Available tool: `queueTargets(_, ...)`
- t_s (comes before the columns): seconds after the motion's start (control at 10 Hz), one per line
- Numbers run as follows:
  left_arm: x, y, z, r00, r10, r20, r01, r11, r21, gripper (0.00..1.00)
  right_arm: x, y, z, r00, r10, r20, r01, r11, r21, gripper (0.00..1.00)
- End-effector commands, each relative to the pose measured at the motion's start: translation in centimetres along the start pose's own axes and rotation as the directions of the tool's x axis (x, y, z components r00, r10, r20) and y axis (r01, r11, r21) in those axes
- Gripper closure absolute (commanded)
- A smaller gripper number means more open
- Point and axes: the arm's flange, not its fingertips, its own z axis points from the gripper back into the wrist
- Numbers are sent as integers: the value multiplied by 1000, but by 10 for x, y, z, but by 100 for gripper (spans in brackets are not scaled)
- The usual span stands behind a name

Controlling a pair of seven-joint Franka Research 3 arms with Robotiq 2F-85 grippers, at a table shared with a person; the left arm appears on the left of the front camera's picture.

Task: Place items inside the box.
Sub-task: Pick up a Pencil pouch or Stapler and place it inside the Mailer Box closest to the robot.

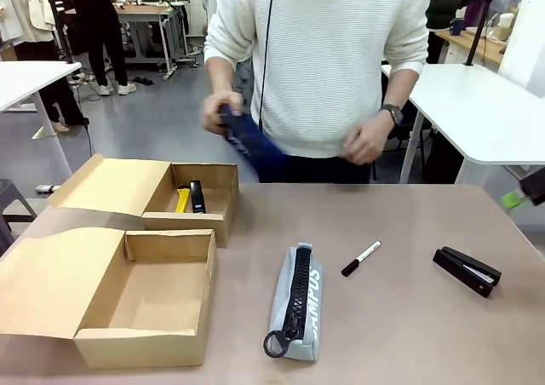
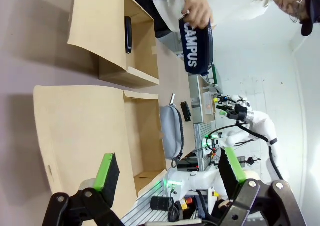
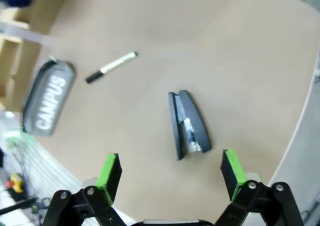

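The grey pouch (image 1: 298, 304) lay near on the counter (image 1: 400, 334), box (image 1: 140, 344) left, marker (image 1: 361, 258) and stapler (image 1: 467, 271) right. A person (image 1: 332, 61) held the navy pouch (image 1: 251, 142) far off. Both arms' jaws stood apart.

The near box (image 1: 140, 347) at the left stands open and empty, nothing over its top. The far box (image 1: 192, 223) is open too, with a knife (image 1: 182, 200) and a boxed stapler (image 1: 197, 197) inside and room to their right. Bare counter (image 1: 400, 334) lies between the boxes and the grey pouch (image 1: 300, 304), and all round the right stapler (image 1: 467, 271). A marker (image 1: 361, 258) lies just right of the pouch. A person (image 1: 324, 61) holding a navy pouch (image 1: 251, 142) blocks the far edge's middle.
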Motion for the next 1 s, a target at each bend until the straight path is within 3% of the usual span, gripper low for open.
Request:
queueTargets(0.0,-1,-1,0,1000,-17,12,17,1000,-19,0,12,-5,-38,995,53,-81,-62,991,-117,0)
queueTargets(0.3,-1,-1,0,1000,-17,12,17,1000,-19,0,20,-1,-99,986,117,-121,-130,985,-109,0)
queueTargets(0.5,-1,-1,0,1000,-17,12,17,1000,-19,0,21,2,-139,972,133,-193,-157,981,-114,0)
queueTargets(0.9,-1,-1,0,1000,-17,12,17,1000,-19,0,13,2,-190,939,160,-305,-183,982,-51,0)
